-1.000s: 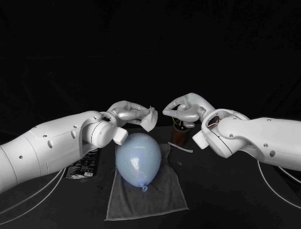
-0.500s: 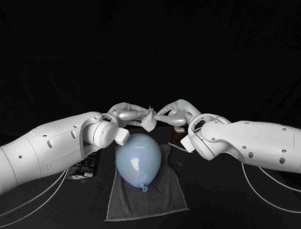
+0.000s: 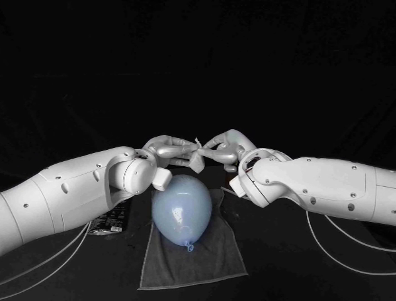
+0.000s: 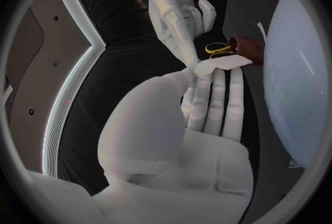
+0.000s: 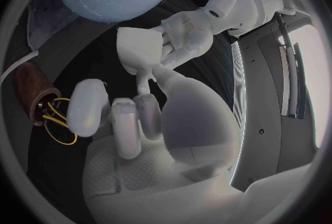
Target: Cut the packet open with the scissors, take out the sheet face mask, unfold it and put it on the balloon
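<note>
- The packet (image 3: 107, 221) is dark and glossy. It lies flat on the table well back from your left robot hand (image 3: 169, 150), and its print is too small to read.
- Your left robot hand pinches the sheet face mask (image 3: 196, 163), which is folded, white and limp. Your right robot hand (image 3: 224, 147) nips its edge between its fingertips.
- The smooth, egg-shaped, pale-blue balloon (image 3: 181, 207) lies just below both hands on a grey cloth (image 3: 198, 263).
- The scissors (image 5: 58, 121), with yellow loop handles, stand in a round brown holder (image 5: 31, 91) below your right robot hand.

The balloon (image 3: 179, 207) under the left hand (image 3: 167, 150) is smooth, faintly glossy rubber, lying on matt woven grey cloth (image 3: 198, 257). The folded sheet mask (image 3: 198, 163) between that hand and the right hand (image 3: 224, 148) looks soft, matt, fibrous. Both hands are smooth satin metal with dimpled palm pads (image 4: 207, 163); the cup (image 4: 248, 50) past the left hand is brown wood
</note>
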Action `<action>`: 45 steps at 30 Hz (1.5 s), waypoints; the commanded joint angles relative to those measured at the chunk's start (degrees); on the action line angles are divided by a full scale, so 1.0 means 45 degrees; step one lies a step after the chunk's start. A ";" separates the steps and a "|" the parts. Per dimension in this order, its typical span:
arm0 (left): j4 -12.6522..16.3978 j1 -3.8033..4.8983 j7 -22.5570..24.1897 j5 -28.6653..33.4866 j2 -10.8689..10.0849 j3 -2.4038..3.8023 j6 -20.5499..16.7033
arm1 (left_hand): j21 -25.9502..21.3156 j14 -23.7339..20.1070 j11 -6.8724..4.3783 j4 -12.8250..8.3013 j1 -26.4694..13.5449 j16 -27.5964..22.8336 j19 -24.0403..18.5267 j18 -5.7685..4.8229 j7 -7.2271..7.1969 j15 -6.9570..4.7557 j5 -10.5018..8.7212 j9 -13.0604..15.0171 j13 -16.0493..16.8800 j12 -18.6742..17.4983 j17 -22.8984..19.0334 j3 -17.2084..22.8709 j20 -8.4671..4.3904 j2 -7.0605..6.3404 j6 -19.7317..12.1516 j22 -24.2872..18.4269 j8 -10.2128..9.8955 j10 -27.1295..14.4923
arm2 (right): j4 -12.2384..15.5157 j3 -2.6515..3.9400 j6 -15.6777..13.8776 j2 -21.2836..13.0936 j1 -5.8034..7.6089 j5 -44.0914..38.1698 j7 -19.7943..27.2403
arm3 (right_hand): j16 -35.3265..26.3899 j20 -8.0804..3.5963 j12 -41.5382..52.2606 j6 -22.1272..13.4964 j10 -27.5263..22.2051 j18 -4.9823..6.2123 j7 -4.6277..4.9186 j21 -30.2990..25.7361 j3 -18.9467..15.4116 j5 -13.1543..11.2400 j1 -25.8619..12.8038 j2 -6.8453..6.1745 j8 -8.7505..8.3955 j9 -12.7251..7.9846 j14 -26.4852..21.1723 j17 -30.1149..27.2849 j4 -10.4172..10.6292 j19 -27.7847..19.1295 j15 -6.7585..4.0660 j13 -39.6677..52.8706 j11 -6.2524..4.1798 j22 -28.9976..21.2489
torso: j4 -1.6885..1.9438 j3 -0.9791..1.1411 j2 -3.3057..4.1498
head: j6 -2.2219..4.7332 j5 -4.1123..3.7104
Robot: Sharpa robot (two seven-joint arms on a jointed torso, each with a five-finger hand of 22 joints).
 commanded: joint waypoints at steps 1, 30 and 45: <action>0.0044 0.0013 0.0025 0.0184 0.0025 0.0018 0.0017 | 0.0064 -0.0051 0.0042 -0.0070 -0.0072 0.0092 -0.0028 0.0061 0.0030 -0.0009 0.0045 0.1750 -0.0007 0.0023 0.0027 0.0132 -0.0080 0.0037 0.0031 0.0030 0.0055 0.0061 | -0.0087 0.0009 -0.0261 0.0094 -0.0009 -0.0414 -0.0168 | 0.0033 0.0103 -0.0078 -0.0101 -0.0030 0.0030 0.0045 -0.0088 -0.0148 -0.0002 -0.0014 -0.0140 -0.0109 -0.0023 0.1205 0.2778 0.0050 -0.0046 0.0140 0.1601 0.0094 0.0645 | -0.0007 0.0001 0.0000 | 0.0013 0.0007; 0.0028 0.0012 -0.0117 -0.0113 0.0082 0.0017 0.0029 | 0.0491 -0.0325 0.0092 -0.0635 -0.0480 0.0277 -0.0367 -0.0042 0.0068 0.0048 0.0044 0.1782 -0.0013 -0.0029 0.0087 0.0729 -0.0155 0.0050 0.0057 0.0378 -0.0075 -0.0017 | -0.0072 0.0013 -0.0325 0.0150 -0.0029 -0.0281 0.0829 | 0.0086 -0.0091 0.0458 0.0741 0.0372 -0.0007 -0.0387 0.0144 0.1046 0.0000 0.1824 0.1121 0.0452 0.0310 0.1246 0.2961 -0.0769 0.0068 -0.0150 0.2072 -0.0275 0.0837 | -0.0008 -0.0002 0.0000 | -0.0014 -0.0005; -0.0014 0.0012 -0.0084 -0.0292 0.0071 0.0016 -0.0243 | 0.0681 -0.0371 0.0096 -0.0799 -0.0661 0.0356 -0.0499 -0.0080 0.0072 0.0053 0.0044 0.1827 -0.0006 -0.0016 0.0101 0.0904 -0.0182 0.0069 0.0080 0.0531 -0.0089 -0.0015 | -0.0096 0.0015 -0.0350 0.0001 -0.0029 -0.0260 0.0949 | 0.0101 -0.0151 0.0650 0.0837 0.0526 -0.0027 -0.0447 0.0224 0.1287 0.0000 0.1755 0.1092 0.0716 0.0466 0.1258 0.3009 -0.0908 0.0106 -0.0202 0.2249 -0.0331 0.0900 | -0.0006 0.0000 -0.0004 | -0.0032 0.0000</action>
